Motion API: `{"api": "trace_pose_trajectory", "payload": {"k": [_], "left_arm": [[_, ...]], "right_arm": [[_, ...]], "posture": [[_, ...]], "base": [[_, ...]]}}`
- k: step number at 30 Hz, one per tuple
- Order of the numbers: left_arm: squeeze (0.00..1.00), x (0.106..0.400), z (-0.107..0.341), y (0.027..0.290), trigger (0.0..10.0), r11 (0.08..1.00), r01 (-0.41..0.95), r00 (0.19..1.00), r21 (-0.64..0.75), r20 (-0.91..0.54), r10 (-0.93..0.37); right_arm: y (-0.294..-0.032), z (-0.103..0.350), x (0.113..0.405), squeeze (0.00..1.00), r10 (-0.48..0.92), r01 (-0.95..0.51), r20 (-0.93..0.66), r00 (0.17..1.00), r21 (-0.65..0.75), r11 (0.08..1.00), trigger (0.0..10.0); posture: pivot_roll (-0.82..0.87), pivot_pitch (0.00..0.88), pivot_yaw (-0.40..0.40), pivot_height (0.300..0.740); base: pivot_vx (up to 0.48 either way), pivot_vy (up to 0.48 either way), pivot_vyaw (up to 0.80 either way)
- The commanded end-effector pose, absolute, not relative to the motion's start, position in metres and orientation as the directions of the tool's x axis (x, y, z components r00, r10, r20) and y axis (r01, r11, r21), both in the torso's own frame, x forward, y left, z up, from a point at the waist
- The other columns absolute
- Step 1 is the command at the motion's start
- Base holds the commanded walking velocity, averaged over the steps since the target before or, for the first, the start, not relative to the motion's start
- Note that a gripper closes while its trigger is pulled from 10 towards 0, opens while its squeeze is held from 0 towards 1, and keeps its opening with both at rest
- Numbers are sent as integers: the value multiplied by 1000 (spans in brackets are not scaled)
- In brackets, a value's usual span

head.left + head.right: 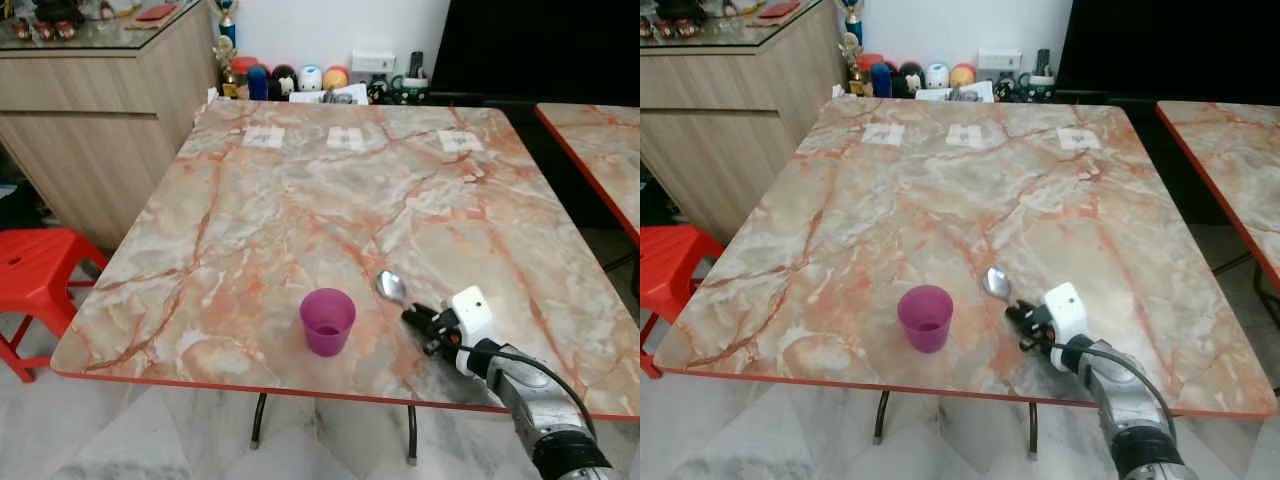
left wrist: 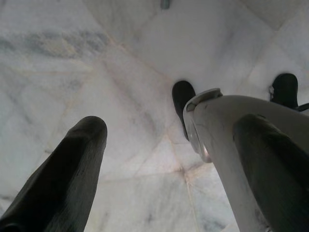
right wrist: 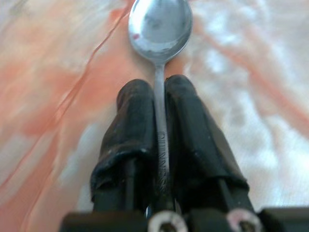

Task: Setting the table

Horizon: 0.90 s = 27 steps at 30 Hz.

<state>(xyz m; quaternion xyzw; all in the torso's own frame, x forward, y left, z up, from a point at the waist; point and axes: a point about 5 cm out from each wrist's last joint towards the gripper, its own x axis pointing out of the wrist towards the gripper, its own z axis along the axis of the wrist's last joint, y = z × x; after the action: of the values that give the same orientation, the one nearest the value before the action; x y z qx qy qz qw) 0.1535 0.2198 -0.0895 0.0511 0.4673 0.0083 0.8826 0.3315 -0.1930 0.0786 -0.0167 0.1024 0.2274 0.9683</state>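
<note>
Right tool (image 1: 415, 318) sits low over the near right part of the marble table (image 1: 300, 190), fingers (image 3: 133, 121) clamped tight on the spoon (image 1: 391, 287) handle, bowl pointing far-left. Purple cup (image 1: 327, 321) stands upright just left of the spoon, apart from it. Left tool (image 2: 169, 145) hangs over the floor (image 2: 96, 58), fingers spread wide, holding nothing.
</note>
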Motion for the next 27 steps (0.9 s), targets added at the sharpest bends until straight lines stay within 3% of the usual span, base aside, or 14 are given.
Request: {"api": "trace_pose_trajectory", "payload": {"k": [1, 7, 11, 15, 17, 21, 27], "left_arm": [[0, 146, -93, 221, 10000, 994, 39, 537, 104, -841, 67], [0, 144, -93, 221, 10000, 994, 28, 537, 102, -841, 71], [0, 142, -94, 220, 10000, 995, 20, 533, 100, -843, 74], [0, 139, -95, 218, 10000, 995, 16, 528, 99, -846, 76], [0, 135, -97, 217, 10000, 995, -11, 521, 96, -849, 88], [0, 131, -99, 216, 10000, 995, -18, 512, 99, -854, 94], [0, 130, -99, 214, 10000, 995, -31, 516, 90, -851, 93]], "right_arm": [[-193, 83, 333, 0, 384, -386, -155, 910, 15, 922, 10000], [-196, 101, 334, 0, 162, -163, 11, 987, 48, 985, 10000], [-198, 107, 321, 0, 15, -26, 102, 995, 109, 994, 10000], [-193, 109, 311, 0, 22, -31, 135, 991, 64, 997, 10000], [-201, 113, 301, 0, -57, 46, 158, 986, 76, 996, 10000], [-202, 117, 294, 0, -88, 75, 157, 984, 89, 993, 10000], [-198, 119, 296, 0, -91, 77, 163, 982, 90, 993, 10000]], "posture": [[14, 115, 0, 740], [21, 109, -11, 740], [14, 98, -14, 740], [12, 90, -22, 740], [1, 76, -27, 740], [-2, 73, -33, 740], [5, 77, -37, 740]], "base": [[0, 0, 0], [0, 0, 0], [0, 0, 0], [0, 0, 0], [0, 0, 0], [0, 0, 0], [0, 0, 0]]}}
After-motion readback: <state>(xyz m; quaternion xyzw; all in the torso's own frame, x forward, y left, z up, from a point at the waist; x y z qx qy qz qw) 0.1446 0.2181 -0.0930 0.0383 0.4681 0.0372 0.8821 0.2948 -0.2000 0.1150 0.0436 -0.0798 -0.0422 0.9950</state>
